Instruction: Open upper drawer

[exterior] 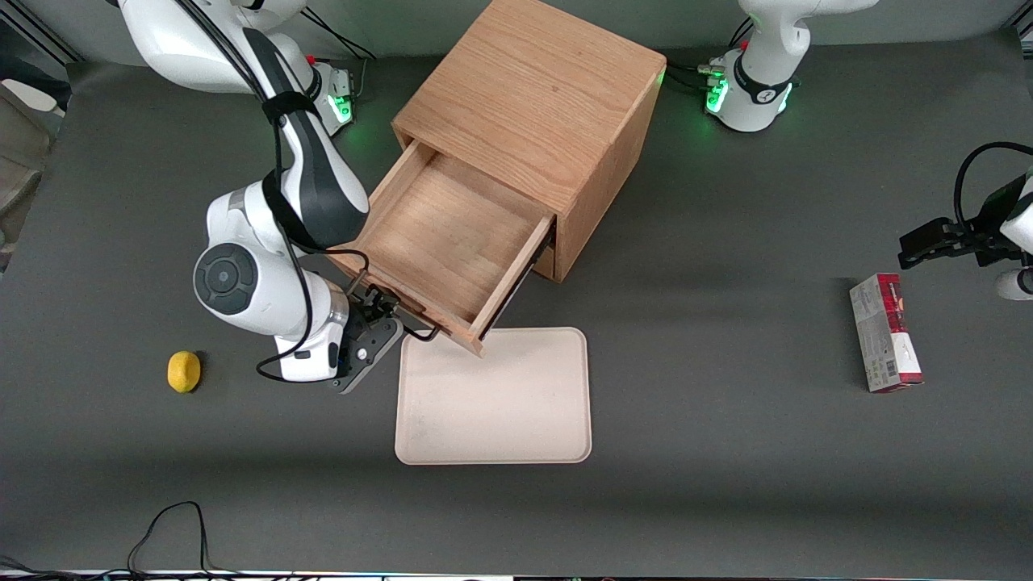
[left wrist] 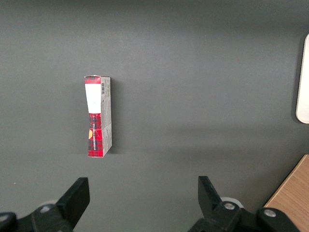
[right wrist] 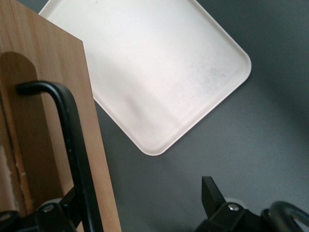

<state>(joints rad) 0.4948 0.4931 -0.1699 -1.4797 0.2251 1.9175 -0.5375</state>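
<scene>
Nearest the front camera lies the cream tray [exterior: 493, 395], flat on the dark table [exterior: 726, 452]; a lemon [exterior: 184, 371] sits toward the working arm's end. High above the table, the gripper [exterior: 386, 323] hangs in front of the upper drawer [exterior: 448, 238], its fingers [right wrist: 212, 193] spread apart; the black wire handle [right wrist: 72, 140] passes by one finger, unclamped. The drawer stands pulled well out of the oak cabinet [exterior: 541, 105]. A red carton [exterior: 885, 331] lies toward the parked arm's end.
</scene>
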